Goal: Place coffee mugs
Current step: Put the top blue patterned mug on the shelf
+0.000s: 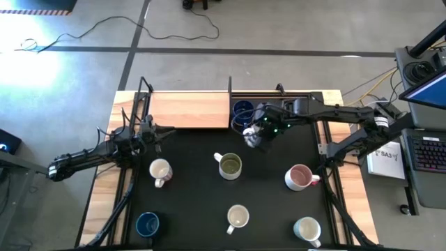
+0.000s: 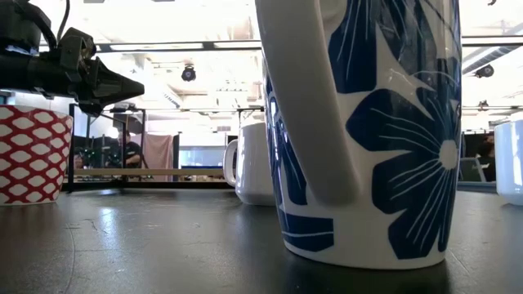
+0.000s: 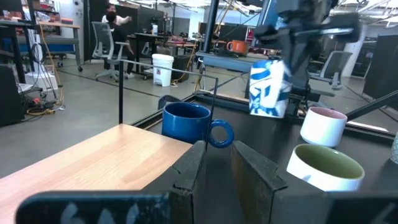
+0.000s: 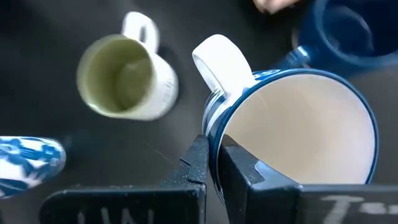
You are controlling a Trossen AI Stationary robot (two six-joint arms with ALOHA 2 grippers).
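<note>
Bright overhead ceiling lights, glare on the floor [image 1: 28, 42], blurred close-ups.

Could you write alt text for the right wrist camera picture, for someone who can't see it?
The right gripper pinches the rim of a blue-and-white mug, seen from above with its white handle up. Beyond it on the dark table stand an olive-green-lined mug and a dark blue mug.
</note>
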